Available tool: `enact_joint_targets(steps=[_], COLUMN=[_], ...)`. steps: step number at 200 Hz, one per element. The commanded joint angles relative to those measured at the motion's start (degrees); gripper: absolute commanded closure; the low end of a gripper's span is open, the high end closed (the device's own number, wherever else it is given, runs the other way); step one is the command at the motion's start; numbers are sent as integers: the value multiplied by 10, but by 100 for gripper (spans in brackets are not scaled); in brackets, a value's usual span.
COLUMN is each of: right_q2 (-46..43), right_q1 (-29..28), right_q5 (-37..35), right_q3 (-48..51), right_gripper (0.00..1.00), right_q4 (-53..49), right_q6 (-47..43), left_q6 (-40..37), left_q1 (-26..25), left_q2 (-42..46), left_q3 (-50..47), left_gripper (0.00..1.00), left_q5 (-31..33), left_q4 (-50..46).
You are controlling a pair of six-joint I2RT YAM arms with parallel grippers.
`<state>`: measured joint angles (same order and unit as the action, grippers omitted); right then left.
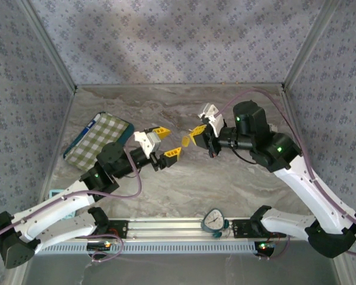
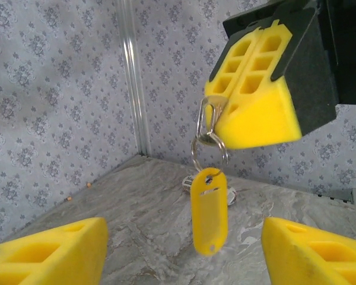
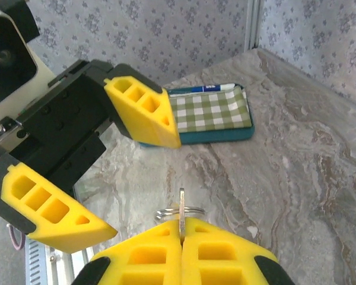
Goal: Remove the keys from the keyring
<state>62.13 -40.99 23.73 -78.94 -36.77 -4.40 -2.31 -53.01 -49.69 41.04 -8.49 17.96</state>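
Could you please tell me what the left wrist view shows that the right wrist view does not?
Left wrist: a yellow tag hangs below the keyring, which the shut right hand pinches from above. Right wrist: the open left hand seen obliquely from the side, and behind it a green checked case with a pen along its edge. Both: the keyring gripped by the right hand, the marbled table and the patterned wall.

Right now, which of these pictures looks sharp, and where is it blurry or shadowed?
Left wrist view: the yellow tag is slightly smeared at its lower end. Right wrist view: the checked pouch is sharp. Top view: a soft shadow crosses the back wall.
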Motion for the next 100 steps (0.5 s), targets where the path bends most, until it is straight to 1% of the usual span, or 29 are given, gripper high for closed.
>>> enact_joint_targets(steps=[1, 35, 60, 100], right_q2=[0, 3, 5, 8], right_q1=[-8, -16, -23, -31], right_q5=[-10, -13, -15, -13], right_q3=[-14, -7, -6, -6], right_gripper=[100, 100, 100, 100], right_q4=[-17, -11, -13, -13], right_q6=[-11, -9, -10, -11], left_q6=[3, -14, -24, -27], left_q1=[-4, -18, -29, -31], left_q2=[-8, -37, -54, -72], left_q3=[10, 22, 36, 52], left_gripper=[29, 27, 25, 25], left_q5=[2, 13, 17, 34], left_q4=[22, 48, 49, 57])
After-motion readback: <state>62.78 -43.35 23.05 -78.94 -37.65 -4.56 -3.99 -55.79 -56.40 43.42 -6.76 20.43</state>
